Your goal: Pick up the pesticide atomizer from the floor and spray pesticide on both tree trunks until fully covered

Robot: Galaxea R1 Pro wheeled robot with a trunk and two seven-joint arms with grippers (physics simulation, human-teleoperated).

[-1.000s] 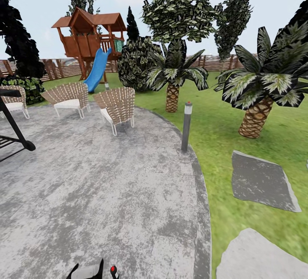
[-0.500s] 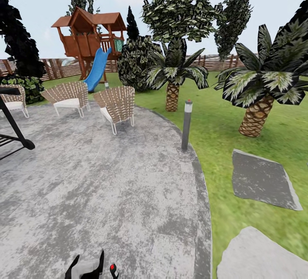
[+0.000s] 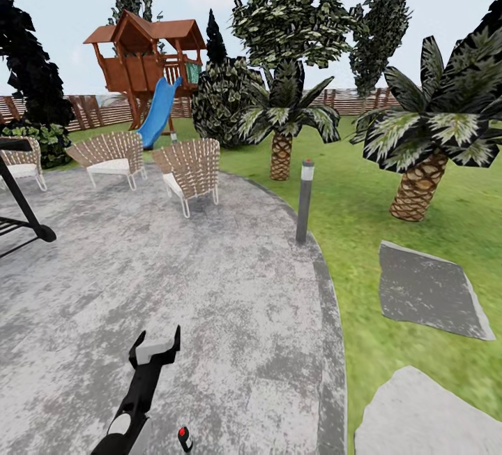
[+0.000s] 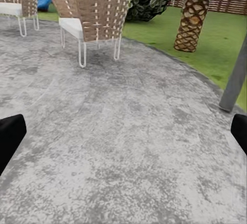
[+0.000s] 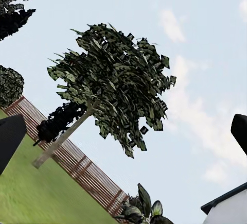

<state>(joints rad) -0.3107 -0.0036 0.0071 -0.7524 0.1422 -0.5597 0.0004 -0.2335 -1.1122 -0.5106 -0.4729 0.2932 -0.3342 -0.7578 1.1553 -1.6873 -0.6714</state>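
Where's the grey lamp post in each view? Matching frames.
Head view: lamp post, right of centre, at the paving's edge.
Left wrist view: its shaft, cut off by the frame, near the palm trunk.
Right wrist view: faces a tree, fence and sky.
Shared landmark: wicker chair.

Mottled grey paving (image 3: 209, 287), blue slide (image 3: 159, 112)
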